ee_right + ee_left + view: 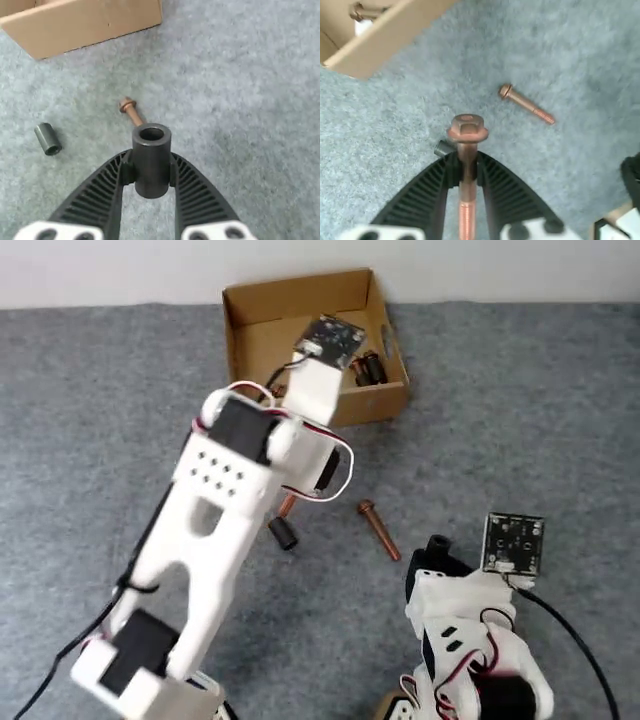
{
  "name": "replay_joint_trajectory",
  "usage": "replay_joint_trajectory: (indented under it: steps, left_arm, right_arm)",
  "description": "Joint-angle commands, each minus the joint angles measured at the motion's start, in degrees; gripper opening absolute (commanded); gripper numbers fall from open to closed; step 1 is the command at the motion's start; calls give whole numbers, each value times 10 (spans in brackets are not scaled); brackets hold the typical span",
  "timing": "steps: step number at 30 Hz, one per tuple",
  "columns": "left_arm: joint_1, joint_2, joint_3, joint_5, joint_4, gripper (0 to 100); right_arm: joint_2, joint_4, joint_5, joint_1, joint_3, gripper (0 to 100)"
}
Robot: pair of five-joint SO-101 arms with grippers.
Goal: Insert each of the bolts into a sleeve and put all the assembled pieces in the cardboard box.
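We see our right claw [151, 167] clamped on a black sleeve [151, 150] and our left claw [466, 162] clamped on a copper bolt [467, 131]. Mid-frame in the high view, a loose bolt [378, 530] and a loose sleeve [284, 533] lie apart on the counter [520, 390]. At upper centre, the cardboard box [372, 405] holds assembled pieces [368, 368].

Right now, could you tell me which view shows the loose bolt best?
The left wrist view: the loose bolt lies whole, head to tip, uncovered. The high view shows it whole too, from farther off. In the right wrist view the held sleeve hides its threaded end.
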Motion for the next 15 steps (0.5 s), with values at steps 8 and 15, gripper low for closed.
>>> replay_joint_trajectory:
  steps: [8, 15]
  left_arm:
    - [-1, -177, 79, 29, 2, 3]
    - [-2, -345, 226, 29, -53, 3]
  right_arm:
    - [-5, -15, 4, -110, -10, 8]
    - [-5, -16, 4, -136, -10, 8]
